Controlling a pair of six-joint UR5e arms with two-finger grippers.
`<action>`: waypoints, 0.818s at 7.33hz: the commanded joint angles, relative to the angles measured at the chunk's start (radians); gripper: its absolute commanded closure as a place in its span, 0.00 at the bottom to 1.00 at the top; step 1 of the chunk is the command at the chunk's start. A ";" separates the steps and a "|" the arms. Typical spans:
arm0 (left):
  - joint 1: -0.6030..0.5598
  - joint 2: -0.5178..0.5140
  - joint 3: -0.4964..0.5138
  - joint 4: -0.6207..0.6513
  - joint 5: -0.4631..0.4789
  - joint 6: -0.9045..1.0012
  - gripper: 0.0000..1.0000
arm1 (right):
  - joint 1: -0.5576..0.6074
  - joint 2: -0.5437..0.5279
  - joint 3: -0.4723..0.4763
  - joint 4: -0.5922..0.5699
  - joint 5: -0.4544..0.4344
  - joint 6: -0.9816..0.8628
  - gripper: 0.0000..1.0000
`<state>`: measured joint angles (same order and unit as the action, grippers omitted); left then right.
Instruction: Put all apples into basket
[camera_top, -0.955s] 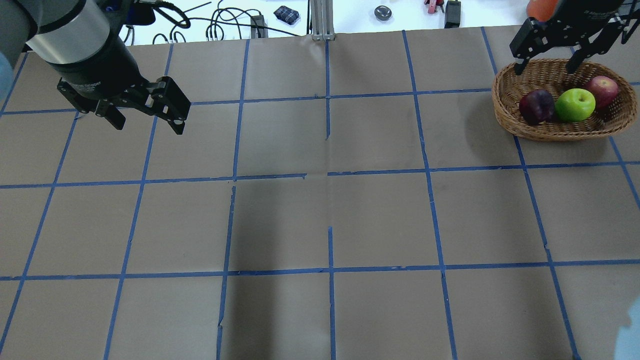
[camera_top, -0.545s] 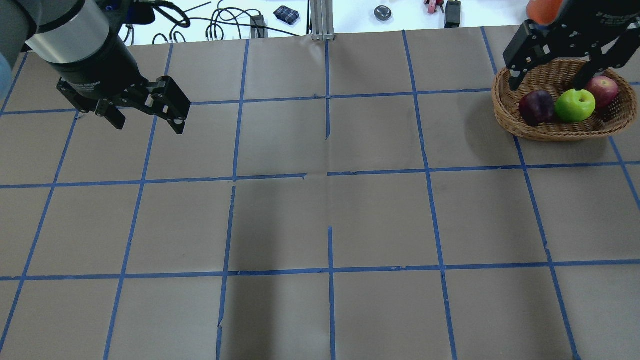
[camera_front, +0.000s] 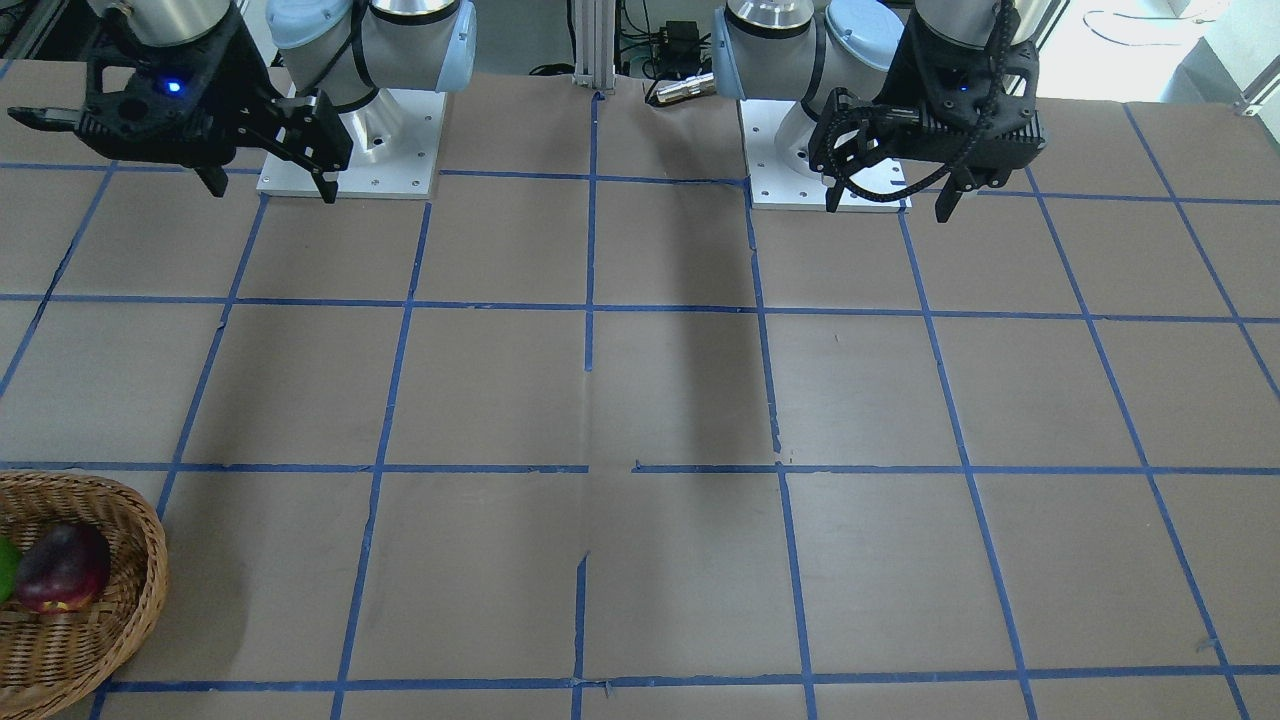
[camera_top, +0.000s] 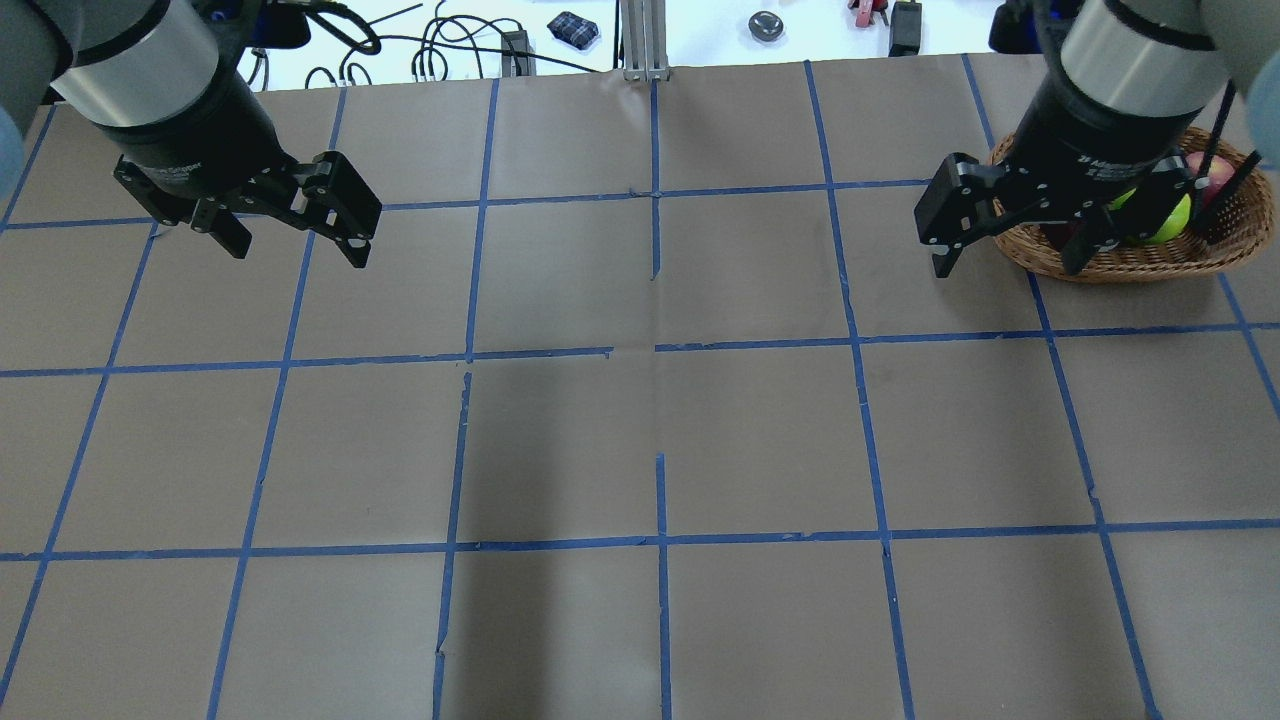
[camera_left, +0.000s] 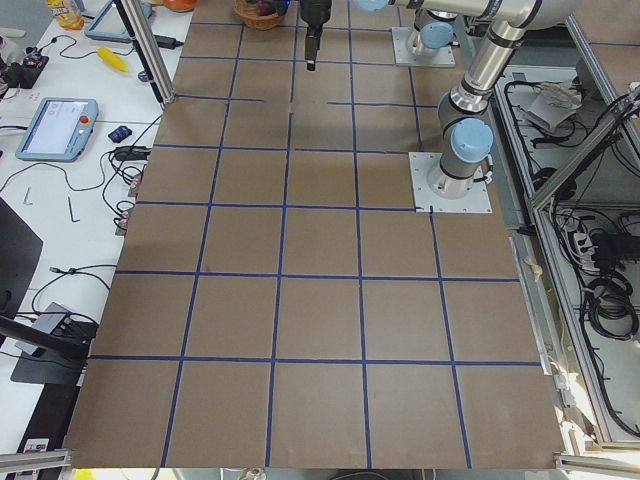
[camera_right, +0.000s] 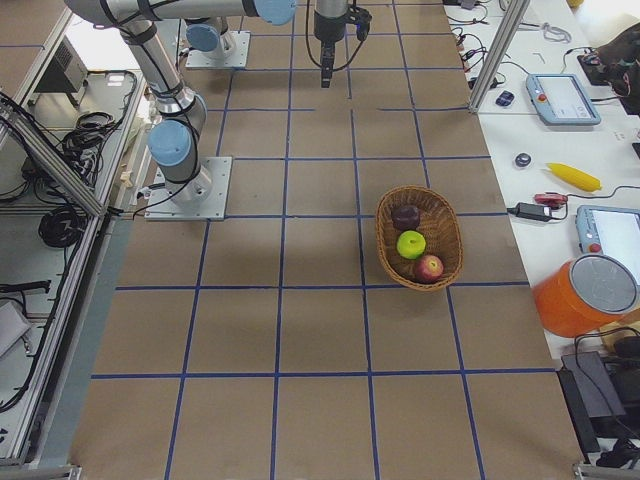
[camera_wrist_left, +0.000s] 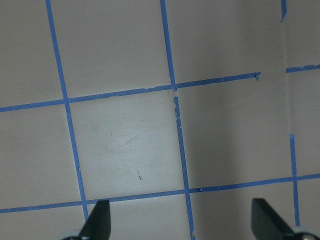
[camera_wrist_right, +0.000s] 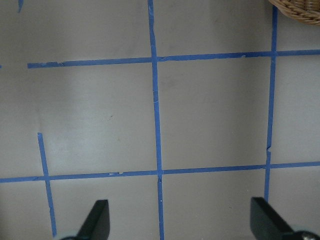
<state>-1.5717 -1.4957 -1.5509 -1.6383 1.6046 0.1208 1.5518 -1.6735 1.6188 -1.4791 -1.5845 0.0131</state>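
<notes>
The wicker basket (camera_top: 1130, 262) sits at the far right of the table and holds all three apples. In the exterior right view the maroon apple (camera_right: 405, 216), green apple (camera_right: 411, 244) and red apple (camera_right: 429, 267) lie in a row inside the basket (camera_right: 447, 225). In the overhead view my right arm hides the maroon one; the green apple (camera_top: 1168, 216) and red apple (camera_top: 1208, 170) peek out. My right gripper (camera_top: 1008, 268) is open and empty, raised beside the basket's inner end. My left gripper (camera_top: 300, 255) is open and empty, raised at the far left.
Brown paper with blue tape grid lines (camera_top: 660, 350) covers the table. Cables and small items (camera_top: 500, 45) lie on the white bench beyond the far edge. The right wrist view shows only the basket's rim (camera_wrist_right: 300, 10) in its corner.
My right gripper has moved off the basket, back toward the table's middle and the robot, still open. The apples and the left arm have not moved.
</notes>
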 joint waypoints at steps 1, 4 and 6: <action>-0.001 0.000 -0.003 0.000 0.000 -0.001 0.00 | 0.031 -0.006 0.010 -0.034 0.002 0.002 0.00; -0.002 0.002 -0.003 -0.002 0.000 -0.001 0.00 | 0.027 -0.020 0.007 0.018 0.004 0.001 0.00; -0.001 0.003 -0.008 0.000 0.000 -0.001 0.00 | 0.021 -0.020 0.006 0.016 0.008 0.001 0.00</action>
<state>-1.5741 -1.4925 -1.5570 -1.6387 1.6046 0.1197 1.5755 -1.6916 1.6249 -1.4673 -1.5793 0.0134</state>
